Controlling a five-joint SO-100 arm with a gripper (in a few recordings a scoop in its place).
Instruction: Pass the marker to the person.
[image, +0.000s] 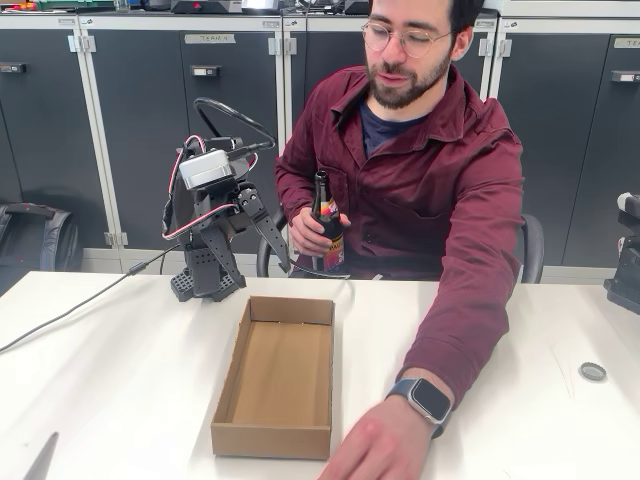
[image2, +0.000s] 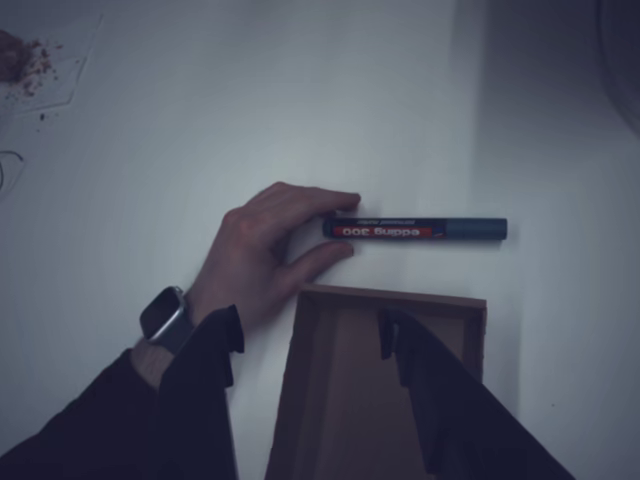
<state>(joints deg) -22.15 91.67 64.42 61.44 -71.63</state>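
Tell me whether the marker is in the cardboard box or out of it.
Out. In the wrist view the marker lies flat on the white table, just beyond the cardboard box's end wall, the person's hand at one end.

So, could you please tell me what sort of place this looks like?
Probably a lab or workshop: grey storage cabinets line the wall, and the robot arm stands on a white worktable with its cable trailing across.
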